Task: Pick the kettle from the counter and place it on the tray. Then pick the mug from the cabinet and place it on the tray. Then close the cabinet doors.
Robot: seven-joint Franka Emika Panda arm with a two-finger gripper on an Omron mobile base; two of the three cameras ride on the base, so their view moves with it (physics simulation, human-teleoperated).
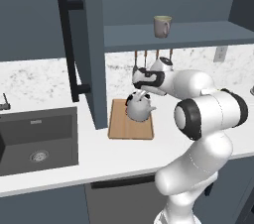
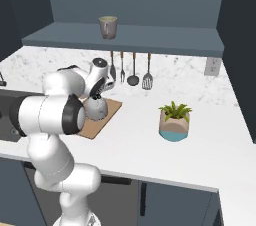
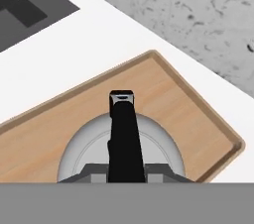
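I am in the first step: my pincer [image 1: 140, 95] is narrowed on the black arched handle of the kettle [image 1: 138, 108], and the kettle sits over the tray [image 1: 130, 125], toward the tray's far half. Whether its base rests on the wood or hangs just above it I cannot tell (the hand view looks straight down the handle and hides the underside).

As I judge it, the next move is to settle the kettle flat, part the fingers and rise clear of the handle, then swing up toward twelve o'clock for the mug [image 1: 162, 26], which stands on the shelf of the cabinet [image 1: 198, 33] above the tabletop [image 1: 59, 164].

My fingertips are mostly hidden behind the handle and the wrist. The open cabinet door [image 1: 87, 44] at ten o'clock ends just left of the tray, and the right-hand door is cut off at the frame edge.
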